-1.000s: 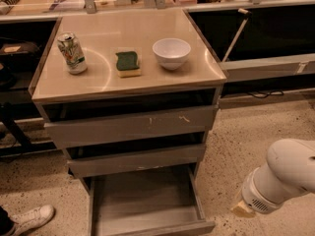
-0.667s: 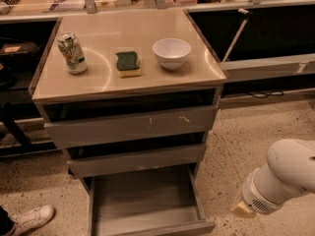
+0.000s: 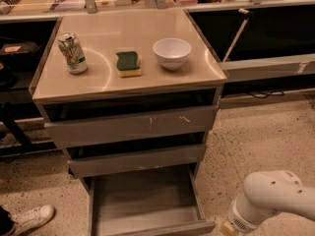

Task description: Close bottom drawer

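The bottom drawer [image 3: 145,200] is pulled far out of the grey-brown cabinet, and its shallow grey box is empty. Its slim front panel [image 3: 162,229] lies at the bottom edge of the view. Above it sit the middle drawer front [image 3: 138,160] and the tall top drawer front [image 3: 133,126] with pale scratches. My white arm [image 3: 273,196] comes in at the lower right, just right of the open drawer's front corner. The gripper itself is just in the picture at the bottom edge.
On the cabinet top [image 3: 197,48] stand a drink can [image 3: 72,52], a green and yellow sponge [image 3: 128,63] and a white bowl [image 3: 172,52]. A white sneaker [image 3: 29,219] is on the speckled floor at lower left. Dark shelving flanks the cabinet.
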`<state>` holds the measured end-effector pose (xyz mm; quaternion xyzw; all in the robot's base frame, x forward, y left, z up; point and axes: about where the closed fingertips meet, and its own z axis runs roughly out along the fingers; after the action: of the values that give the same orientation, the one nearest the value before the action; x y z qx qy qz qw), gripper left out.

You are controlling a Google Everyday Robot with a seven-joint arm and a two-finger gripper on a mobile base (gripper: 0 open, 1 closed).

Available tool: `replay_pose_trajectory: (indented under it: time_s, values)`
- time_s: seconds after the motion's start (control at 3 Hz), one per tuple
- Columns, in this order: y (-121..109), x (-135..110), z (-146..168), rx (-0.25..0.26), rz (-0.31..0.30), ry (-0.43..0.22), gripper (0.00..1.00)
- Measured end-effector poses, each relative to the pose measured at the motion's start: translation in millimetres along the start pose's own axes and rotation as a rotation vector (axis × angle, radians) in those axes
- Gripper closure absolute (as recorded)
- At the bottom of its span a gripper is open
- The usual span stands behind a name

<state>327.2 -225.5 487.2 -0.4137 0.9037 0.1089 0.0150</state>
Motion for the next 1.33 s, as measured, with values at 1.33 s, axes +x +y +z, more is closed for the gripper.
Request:
replay_pose_trajectory:
  time_s: [1.33]
  values:
    - [-19, 25, 136, -0.083, 0.266, 0.032, 1.00]
